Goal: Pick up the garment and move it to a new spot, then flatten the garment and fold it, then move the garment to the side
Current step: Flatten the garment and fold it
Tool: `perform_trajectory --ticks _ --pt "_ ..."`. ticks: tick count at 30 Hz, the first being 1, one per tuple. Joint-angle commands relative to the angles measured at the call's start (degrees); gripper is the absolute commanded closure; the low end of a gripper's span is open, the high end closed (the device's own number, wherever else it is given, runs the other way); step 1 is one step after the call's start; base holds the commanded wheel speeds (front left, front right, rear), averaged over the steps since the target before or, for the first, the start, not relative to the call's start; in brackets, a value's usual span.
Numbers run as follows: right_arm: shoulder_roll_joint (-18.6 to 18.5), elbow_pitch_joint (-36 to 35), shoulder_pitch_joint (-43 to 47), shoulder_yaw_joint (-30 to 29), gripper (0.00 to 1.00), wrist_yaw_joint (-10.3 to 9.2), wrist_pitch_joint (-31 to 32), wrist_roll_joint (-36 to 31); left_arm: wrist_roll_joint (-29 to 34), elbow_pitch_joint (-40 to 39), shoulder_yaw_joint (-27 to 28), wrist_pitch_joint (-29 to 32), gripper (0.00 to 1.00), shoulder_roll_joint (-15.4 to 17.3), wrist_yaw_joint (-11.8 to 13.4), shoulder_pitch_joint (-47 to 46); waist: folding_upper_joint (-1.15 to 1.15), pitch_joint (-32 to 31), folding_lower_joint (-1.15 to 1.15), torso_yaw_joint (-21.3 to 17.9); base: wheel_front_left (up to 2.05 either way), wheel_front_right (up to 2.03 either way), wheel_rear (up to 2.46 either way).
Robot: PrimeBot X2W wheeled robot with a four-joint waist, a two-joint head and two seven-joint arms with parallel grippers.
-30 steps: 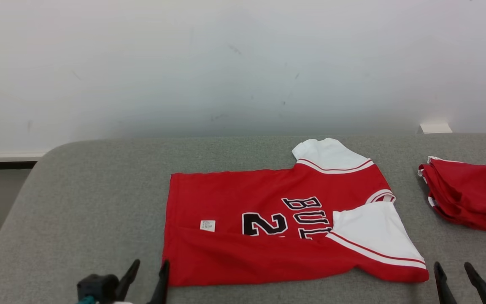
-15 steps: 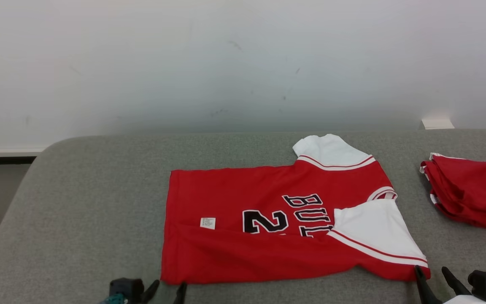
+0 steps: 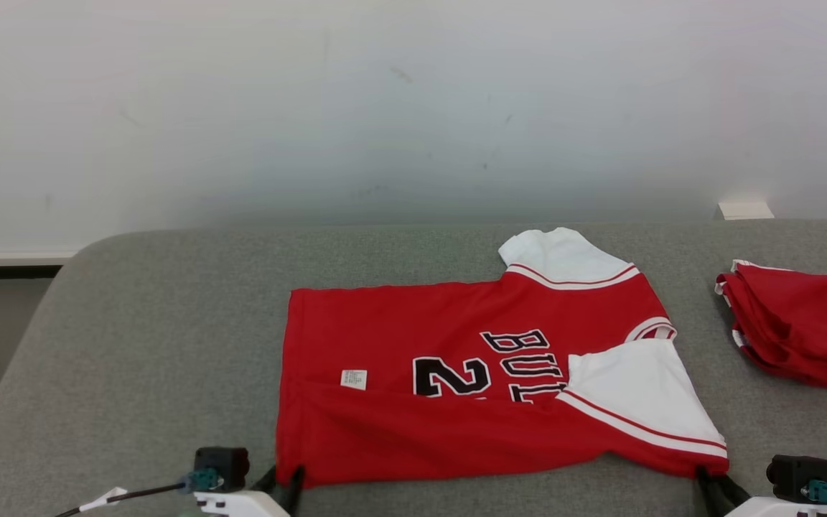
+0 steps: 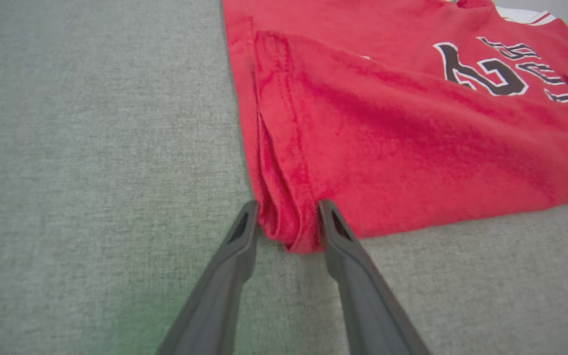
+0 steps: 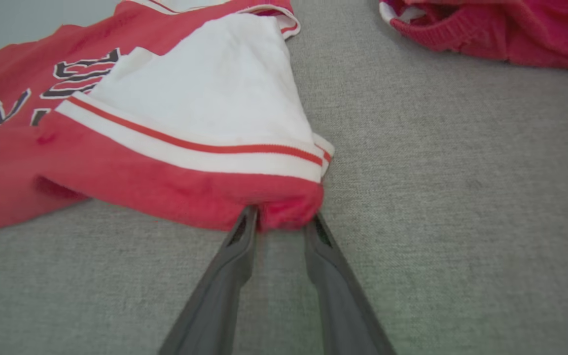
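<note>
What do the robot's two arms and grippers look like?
The left gripper and the right gripper each have two long, dark grey, tapering fingers with a slotted hollow near the tip. In the head view, each wrist carries a black boxy block, a teal connector and a white shell. A thin dark cable with a white tag leaves the left one.

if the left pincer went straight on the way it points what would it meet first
The red jersey: its hem corner already sits inside the left pincer; beyond, likely more jersey.
</note>
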Motion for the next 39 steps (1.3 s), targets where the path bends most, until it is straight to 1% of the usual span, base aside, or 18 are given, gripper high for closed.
perform_trajectory --ticks 1,6,10,15,21,23,26,30,32,35,38,39 --pt "-0.5 0.4 -0.6 0.4 1.00 -0.12 -0.3 0.7 -0.1 0.5 0.1 -0.4 1.00 -0.2 -0.2 -0.4 0.00 -0.1 0.00 -0.1 0.00 0.00 0.00" --pt "-1.4 1.4 -1.7 1.9 1.00 -0.12 -2.7 2.9 -0.2 2.9 0.1 -1.4 1.00 -0.6 -1.7 -1.4 0.00 -0.7 0.00 0.0 0.00 0.00 0.00" --pt "-3.1 0.6 -2.0 2.8 1.00 -0.13 -3.7 5.0 0.1 3.1 0.1 -2.1 1.00 0.1 -2.3 -1.5 0.00 -1.3 0.00 0.1 0.00 0.00 0.00" --pt "-5.8 -3.0 0.4 5.1 1.00 -0.13 -2.0 7.8 0.6 0.7 0.2 -2.5 1.00 1.9 -1.9 0.1 0.00 -2.1 0.00 0.3 0.00 0.00 0.00" --pt "-9.8 -10.3 5.4 6.3 1.00 -0.13 1.1 11.6 0.2 -5.4 -0.3 -0.1 1.00 4.5 0.0 3.7 0.00 -3.1 0.00 0.6 0.00 0.00 0.00" --pt "-11.5 -13.3 7.9 6.2 1.00 -0.14 2.7 12.3 0.0 -8.9 -0.5 1.6 1.00 5.8 1.2 5.5 0.00 -3.3 0.00 0.7 0.00 0.00 0.00" --pt "-13.9 -18.0 11.9 5.3 1.00 -0.14 5.9 13.7 -0.7 -15.0 -0.7 5.3 1.00 8.5 3.7 8.7 0.00 -3.5 0.00 0.9 0.00 0.00 0.00" --pt "-16.1 -24.2 17.8 3.7 1.00 -0.15 11.0 13.8 -1.6 -24.6 -1.3 11.0 1.00 12.3 7.9 13.7 0.00 -3.9 0.00 0.9 0.00 0.00 0.00" --pt "-16.8 -27.1 20.4 2.0 1.00 -0.15 13.2 13.1 -2.6 -30.0 -1.0 13.0 1.00 14.0 10.6 16.7 0.00 -4.0 0.00 0.7 0.00 0.00 0.00" --pt "-17.0 -31.3 24.7 -1.6 1.00 -0.16 16.6 11.7 -3.0 -38.0 -0.8 15.6 1.00 17.0 14.6 21.4 0.00 -4.0 0.00 0.4 0.00 0.00 0.00" --pt "-15.5 -35.1 28.1 -5.6 1.00 -0.16 19.5 10.0 -3.6 -44.4 -0.3 17.2 1.00 19.2 17.9 24.7 0.00 -3.9 0.00 0.4 0.00 0.00 0.00" --pt "-14.6 -36.1 29.0 -6.8 0.94 -0.16 20.5 9.5 -3.6 -45.7 -0.3 17.6 1.00 19.6 18.5 25.4 0.00 -3.8 0.00 0.4 0.00 0.00 0.00"
